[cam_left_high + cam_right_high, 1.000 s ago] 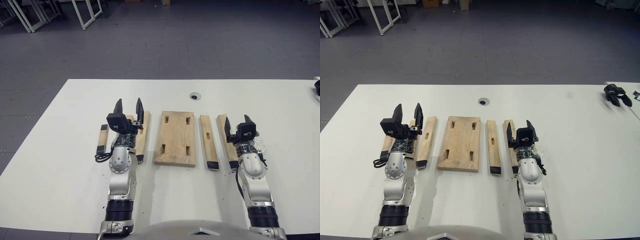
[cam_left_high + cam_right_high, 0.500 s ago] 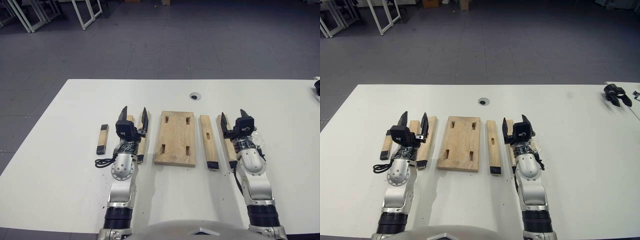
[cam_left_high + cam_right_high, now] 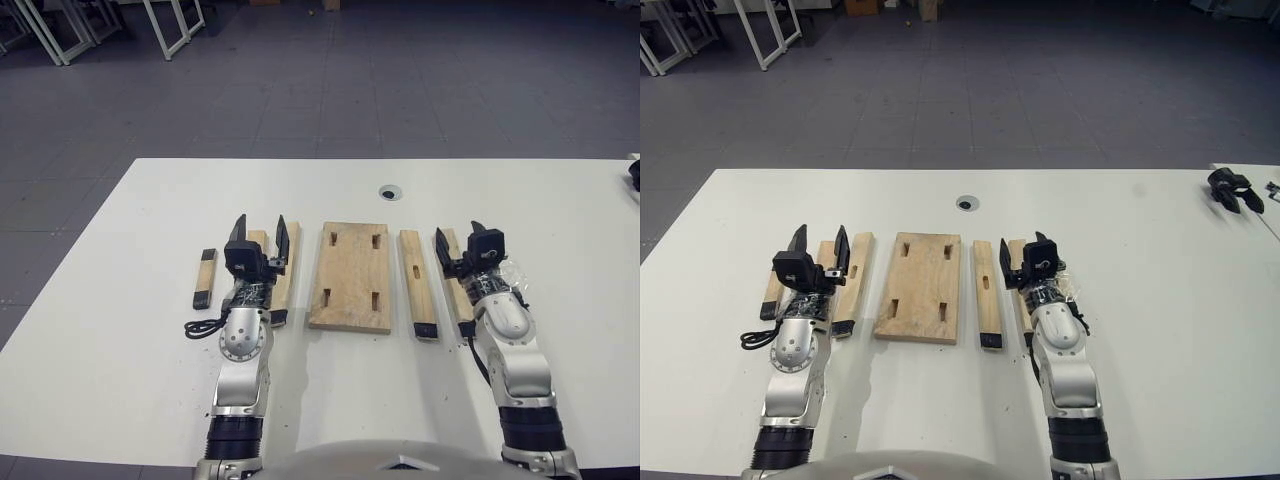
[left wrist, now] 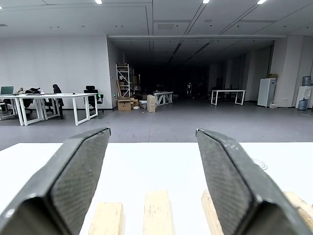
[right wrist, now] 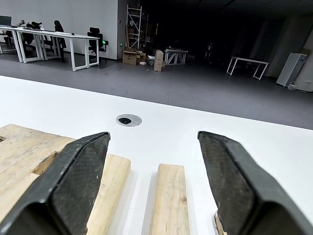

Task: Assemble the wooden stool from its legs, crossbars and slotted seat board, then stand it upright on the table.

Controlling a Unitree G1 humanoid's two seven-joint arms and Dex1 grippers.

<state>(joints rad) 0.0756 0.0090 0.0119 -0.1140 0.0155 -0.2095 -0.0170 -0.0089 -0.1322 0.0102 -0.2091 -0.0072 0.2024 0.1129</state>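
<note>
The slotted seat board (image 3: 350,277) lies flat at the table's middle. Left of it lie two long legs and a short crossbar (image 3: 205,278). My left gripper (image 3: 260,238) hovers open over the two long legs; its wrist view has wooden ends (image 4: 157,213) between the wide-apart fingers (image 4: 73,186). Right of the board lie a slotted leg (image 3: 417,283) and an outer leg (image 3: 448,250). My right gripper (image 3: 462,248) is open above the outer leg (image 5: 168,205), holding nothing.
A round cable hole (image 3: 390,192) sits in the white table (image 3: 120,330) behind the board. A black object (image 3: 1235,190) lies at the far right edge. A black cable (image 3: 203,323) loops beside my left wrist. Bare table stretches on both sides.
My left gripper has come down slightly, still well above the wooden pieces. The right gripper has edged forward and slightly left over the outer leg.
</note>
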